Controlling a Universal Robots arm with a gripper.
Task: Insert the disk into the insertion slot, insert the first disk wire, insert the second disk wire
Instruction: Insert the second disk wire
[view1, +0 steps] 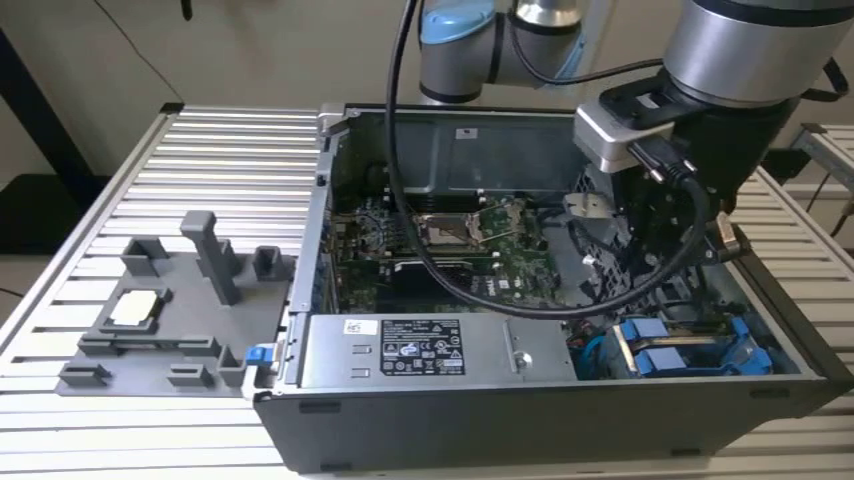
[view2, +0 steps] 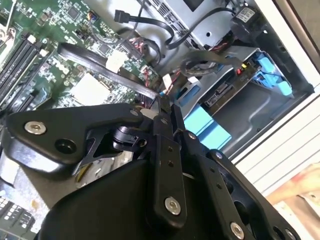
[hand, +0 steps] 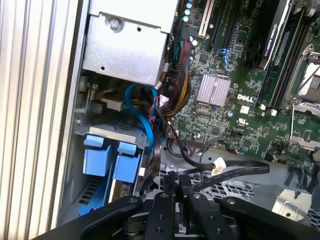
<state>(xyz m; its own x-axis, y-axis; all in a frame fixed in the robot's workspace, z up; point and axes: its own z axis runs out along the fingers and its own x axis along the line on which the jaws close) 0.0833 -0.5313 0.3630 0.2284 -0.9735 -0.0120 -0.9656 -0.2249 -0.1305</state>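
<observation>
Black-linked, my gripper (hand: 176, 182) pinches a flat black wire (hand: 235, 170) near the disk (hand: 107, 160), already seated in the insertion slot (hand: 80, 135); wiring remains.

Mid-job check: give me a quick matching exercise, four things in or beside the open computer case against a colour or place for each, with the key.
Things:
1. disk carrier tabs
2. motherboard
3. fixture tray
4. gripper

Descriptions:
A. grey, on the slatted table outside the case, at the exterior view's left
B. green, on the floor of the case
C. black, fingers together above a flat black cable
D. bright blue, in the case's near corner at the exterior view's right

Pairs: 1-D, 2-B, 3-A, 4-C
</observation>
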